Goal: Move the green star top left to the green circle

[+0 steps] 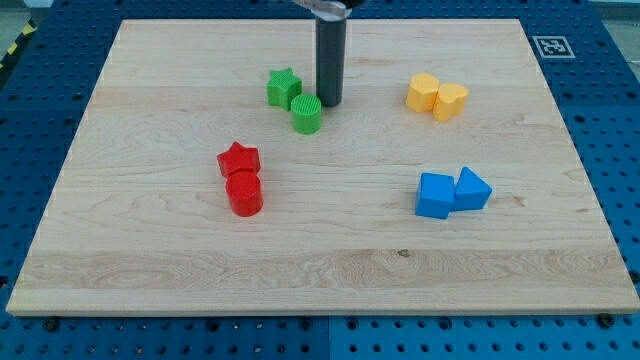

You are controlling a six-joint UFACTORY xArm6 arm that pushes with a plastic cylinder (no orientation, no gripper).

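Note:
The green star (283,87) lies on the wooden board (150,260), above the middle and a little left. The green circle (307,114), a short cylinder, sits just below and right of the star, nearly touching it. My tip (329,103) stands on the board right of the star and just above right of the green circle, close to both.
A red star (239,159) and a red cylinder (244,193) sit together left of centre. A yellow hexagon (423,92) and a yellow heart-like block (450,101) sit at the upper right. A blue cube (435,195) and a blue triangle (472,189) sit at the right.

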